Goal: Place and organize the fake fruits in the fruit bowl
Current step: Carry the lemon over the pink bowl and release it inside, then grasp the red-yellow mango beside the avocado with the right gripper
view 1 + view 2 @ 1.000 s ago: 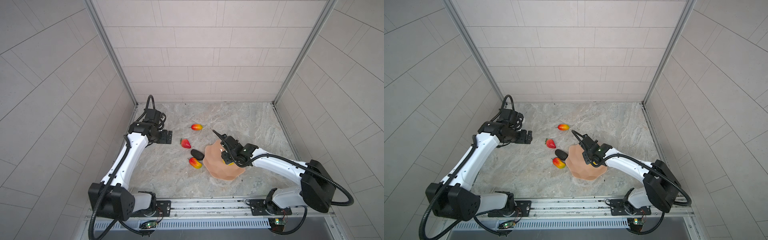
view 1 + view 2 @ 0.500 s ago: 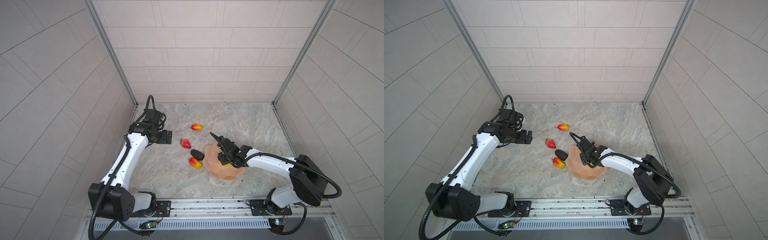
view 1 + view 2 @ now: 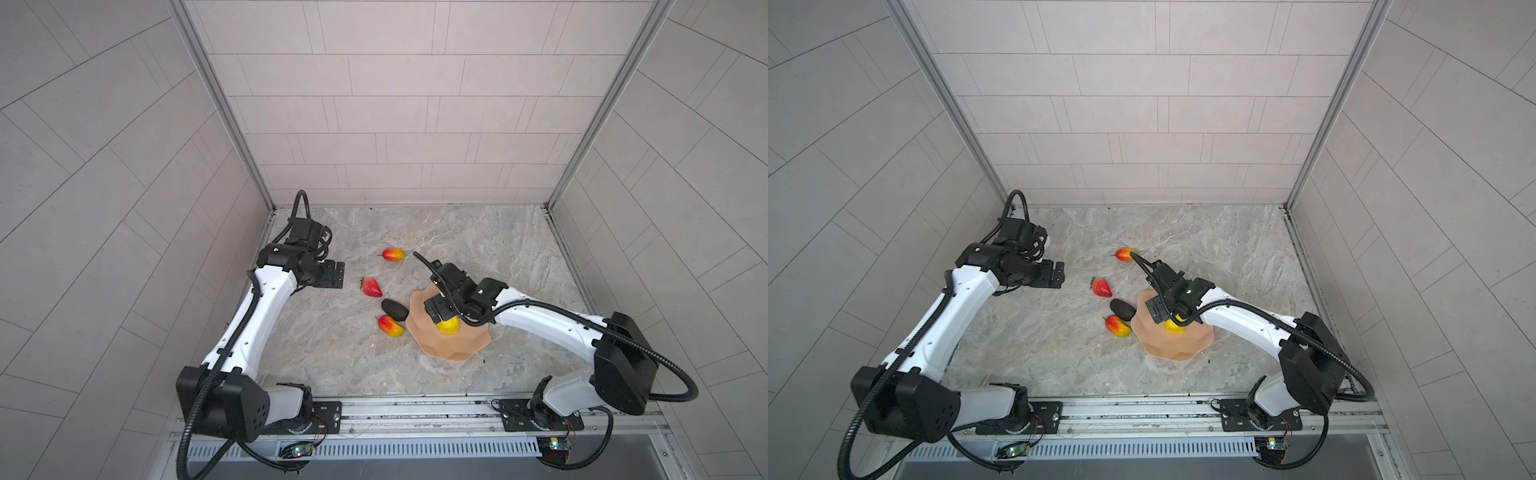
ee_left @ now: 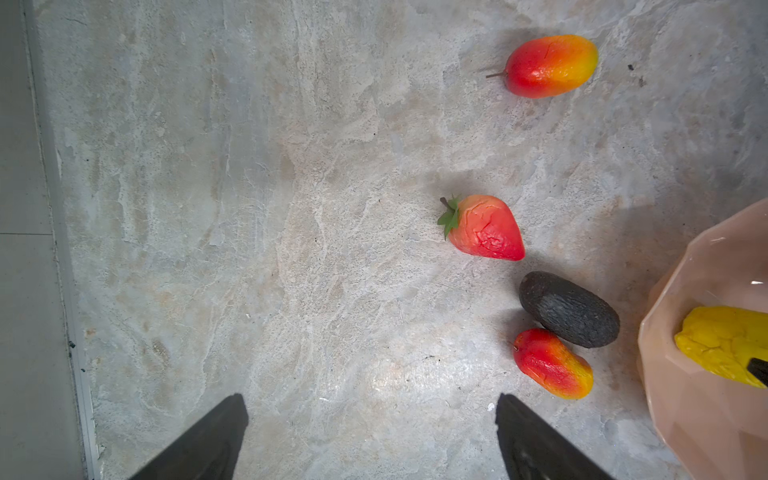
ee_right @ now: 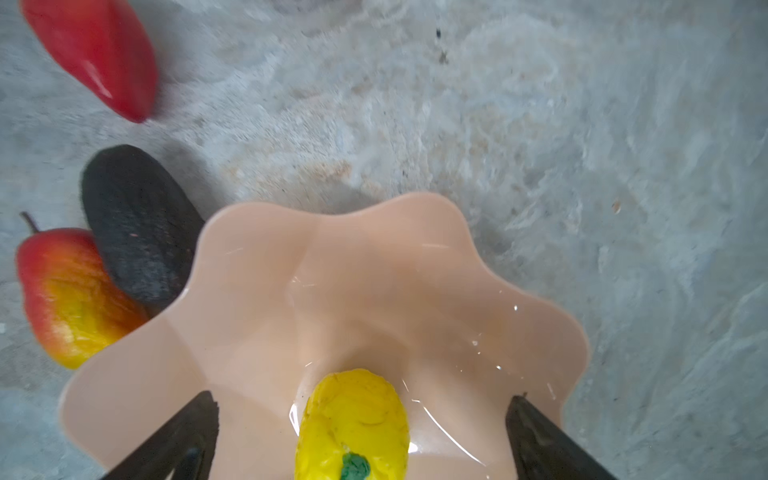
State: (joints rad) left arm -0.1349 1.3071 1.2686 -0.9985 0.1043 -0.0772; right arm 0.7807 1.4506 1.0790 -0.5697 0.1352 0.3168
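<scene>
In both top views the right gripper (image 3: pixel 441 316) hangs over the fruit bowl (image 3: pixel 457 353), jaws spread wide. The bumpy yellow fruit (image 3: pixel 448 327) sits inside the bowl beneath it, not pinched. The avocado (image 3: pixel 395 309) and near mango (image 3: pixel 390 326) lie just beside the bowl's rim, on the side toward the left gripper (image 3: pixel 333 275). The strawberry (image 3: pixel 371 287) is a little beyond them, the far mango (image 3: pixel 393 254) farther out.

Left wrist view: the left gripper (image 4: pixel 370 436) has its jaws apart and empty over bare bench (image 4: pixel 291 249), well apart from the bowl.

Right wrist view — the bumpy yellow fruit (image 5: pixel 353 415) rests on the bowl floor between the two fingers (image 5: pixel 178 436), touching neither.
</scene>
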